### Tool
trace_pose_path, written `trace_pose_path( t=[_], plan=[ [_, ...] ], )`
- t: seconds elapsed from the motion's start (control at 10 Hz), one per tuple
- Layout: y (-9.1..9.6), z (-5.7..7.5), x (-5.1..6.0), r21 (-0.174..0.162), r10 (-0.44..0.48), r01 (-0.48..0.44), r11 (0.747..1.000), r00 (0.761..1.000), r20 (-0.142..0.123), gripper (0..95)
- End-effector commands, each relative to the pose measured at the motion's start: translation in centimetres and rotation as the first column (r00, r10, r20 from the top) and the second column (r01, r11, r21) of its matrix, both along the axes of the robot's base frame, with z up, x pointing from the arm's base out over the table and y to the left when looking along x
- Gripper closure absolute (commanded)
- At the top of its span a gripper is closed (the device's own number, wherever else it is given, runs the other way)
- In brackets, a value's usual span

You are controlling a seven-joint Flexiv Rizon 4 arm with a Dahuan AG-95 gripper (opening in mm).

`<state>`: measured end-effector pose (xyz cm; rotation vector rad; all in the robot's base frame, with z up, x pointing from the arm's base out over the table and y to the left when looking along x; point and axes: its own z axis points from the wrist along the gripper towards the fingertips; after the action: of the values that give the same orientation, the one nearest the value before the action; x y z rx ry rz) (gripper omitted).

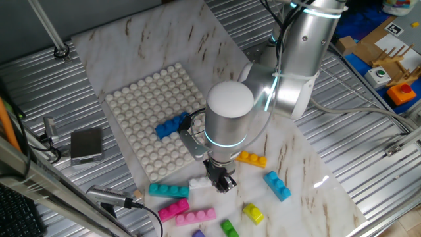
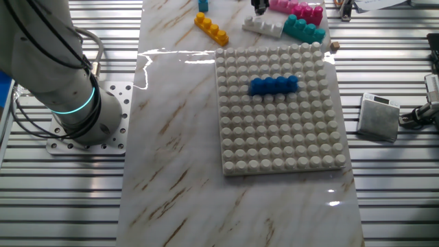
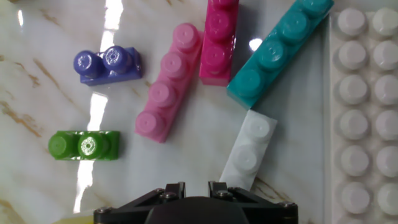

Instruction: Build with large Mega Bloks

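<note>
Silver-grey arm (image 1: pixel 299 59), glowing cyan joint rings, white round cap, black hand (image 1: pixel 223 179), black cables

Marble desk (image 2: pixel 171 137) carries white baseplate (image 2: pixel 281 137); beyond its far edge lie orange (image 2: pixel 210 28), white (image 2: pixel 263 26), teal (image 2: pixel 304 29) and pink (image 2: pixel 296 9) bricks.

Glossy plastic bricks (image 3: pixel 168 82); polished marble tabletop (image 2: pixel 178 158)
</note>
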<state>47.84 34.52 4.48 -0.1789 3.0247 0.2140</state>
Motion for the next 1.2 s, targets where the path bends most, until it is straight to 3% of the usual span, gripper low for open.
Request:
trace_pose_path(
  t=[0.1, 0.6, 1.0, 1.2],
  plan=[
    [0.1, -0.1, 0.0, 0.0, -0.003, 0.003, 1.0, 1.0, 0.005, 76.0],
    [-1.2, -0.9, -0.2, -0.011, 0.025, -0.025, 1.0, 1.0, 0.008, 76.0],
    [-2.2, -0.6, -0.3, -0.007, 0.028, -0.028, 1.0, 1.0, 0.009, 76.0],
    [-2.4, 0.3, 0.1, -0.01, 0.03, -0.03, 0.999, 1.0, -0.009, 76.0]
  ],
)
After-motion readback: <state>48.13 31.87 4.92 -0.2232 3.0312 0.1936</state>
